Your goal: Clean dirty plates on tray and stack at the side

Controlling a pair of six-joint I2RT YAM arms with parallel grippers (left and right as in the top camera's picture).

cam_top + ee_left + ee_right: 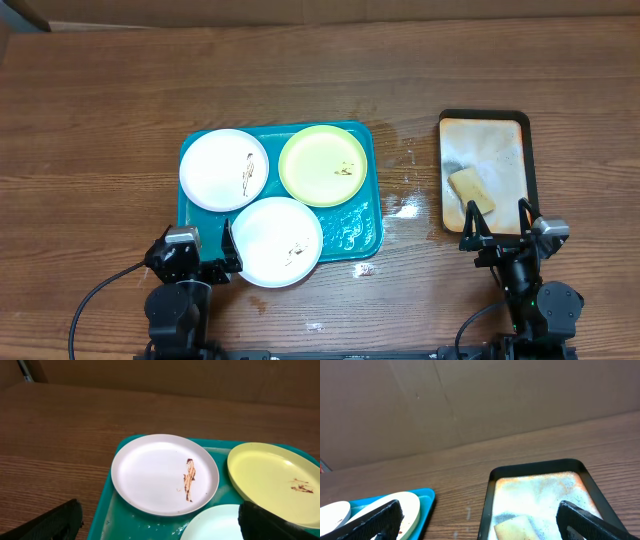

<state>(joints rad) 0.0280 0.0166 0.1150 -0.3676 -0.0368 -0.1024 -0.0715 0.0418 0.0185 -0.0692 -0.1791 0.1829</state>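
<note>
Three dirty plates lie on the teal tray [362,228]: a white plate [223,168] at the back left, a yellow-green plate [322,165] at the back right and a white plate [277,241] at the front, each with a brown smear. My left gripper [195,250] is open at the tray's front left corner, beside the front plate. The left wrist view shows the back white plate [160,472], the yellow-green plate [275,480], and nothing held in that gripper [162,527]. My right gripper [497,225] hangs open over the near end of the rust-stained tray.
A black-rimmed, rust-stained tray [484,150] lies right of the teal tray with a yellowish sponge [470,190] on it, and the sponge [517,529] sits below and ahead of my right fingers. Water drops [400,205] wet the wood between the trays.
</note>
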